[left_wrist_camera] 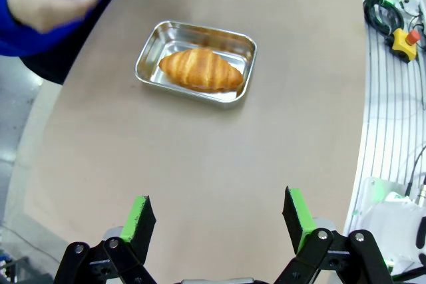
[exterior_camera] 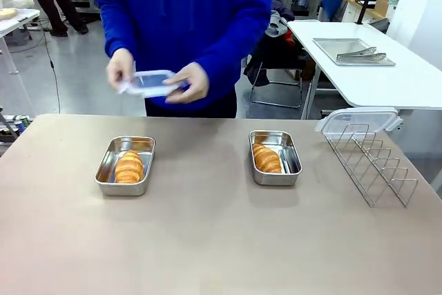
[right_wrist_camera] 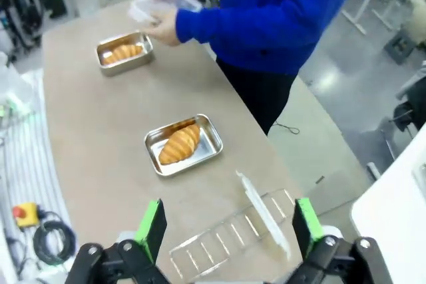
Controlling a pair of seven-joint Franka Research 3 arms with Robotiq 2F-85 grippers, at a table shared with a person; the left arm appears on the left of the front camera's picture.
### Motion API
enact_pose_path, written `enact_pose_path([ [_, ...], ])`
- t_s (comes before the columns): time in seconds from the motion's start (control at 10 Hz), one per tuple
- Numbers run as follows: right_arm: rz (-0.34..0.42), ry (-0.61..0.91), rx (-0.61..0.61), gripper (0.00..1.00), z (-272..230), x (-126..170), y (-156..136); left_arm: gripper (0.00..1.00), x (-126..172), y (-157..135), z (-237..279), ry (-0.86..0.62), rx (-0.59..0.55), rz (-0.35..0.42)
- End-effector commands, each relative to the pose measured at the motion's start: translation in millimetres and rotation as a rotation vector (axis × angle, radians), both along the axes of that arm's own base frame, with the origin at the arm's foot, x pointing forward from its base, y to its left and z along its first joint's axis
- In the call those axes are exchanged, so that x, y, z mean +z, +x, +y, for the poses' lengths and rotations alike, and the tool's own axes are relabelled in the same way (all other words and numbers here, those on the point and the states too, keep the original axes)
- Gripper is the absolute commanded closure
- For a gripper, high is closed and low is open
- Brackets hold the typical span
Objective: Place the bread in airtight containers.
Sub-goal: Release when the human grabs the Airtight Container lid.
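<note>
Both croissants are lying in their tins, and both of your grippers are hanging wide open.

Starting on your left: your left gripper (left_wrist_camera: 219, 214) is hovering over the bare table (left_wrist_camera: 200, 164), jaws spread wide with nothing between them. The left tin (exterior_camera: 138, 145) is sitting ahead of it and apart, uncovered, with the left croissant (exterior_camera: 129, 166) lying inside. Beyond the table's far edge, the person is holding a clear lid (exterior_camera: 150, 82) in the air, one hand (exterior_camera: 121, 68) on one end and the other hand (exterior_camera: 192, 82) on the opposite end. Moving right, the right tin (exterior_camera: 289, 160) is sitting uncovered too, the right croissant (exterior_camera: 266, 159) lying along its left side. Further right, the rack (exterior_camera: 373, 164) is standing on the table with a second lid (exterior_camera: 359, 119) resting at its far end. Your right gripper (right_wrist_camera: 229, 224) is hanging above that rack, jaws wide, gripping nothing.
</note>
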State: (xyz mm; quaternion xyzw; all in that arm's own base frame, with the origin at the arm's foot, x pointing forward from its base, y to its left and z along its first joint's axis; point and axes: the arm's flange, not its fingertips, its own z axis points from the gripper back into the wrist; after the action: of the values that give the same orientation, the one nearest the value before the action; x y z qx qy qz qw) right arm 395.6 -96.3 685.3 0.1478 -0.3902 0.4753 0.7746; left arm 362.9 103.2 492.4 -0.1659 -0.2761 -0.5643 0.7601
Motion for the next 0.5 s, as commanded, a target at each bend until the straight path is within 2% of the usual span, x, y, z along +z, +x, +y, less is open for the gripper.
enact_pose_path([
  [0.0,-0.067,0.047,0.011,0.0,4,-27,-25,0.0,0,-2,0,-0.002,-0.016,-0.005],
  [0.4,-0.118,0.086,0.018,0.0,-16,-64,-31,0.0,0,-2,0,-0.002,-0.016,-0.005],
])
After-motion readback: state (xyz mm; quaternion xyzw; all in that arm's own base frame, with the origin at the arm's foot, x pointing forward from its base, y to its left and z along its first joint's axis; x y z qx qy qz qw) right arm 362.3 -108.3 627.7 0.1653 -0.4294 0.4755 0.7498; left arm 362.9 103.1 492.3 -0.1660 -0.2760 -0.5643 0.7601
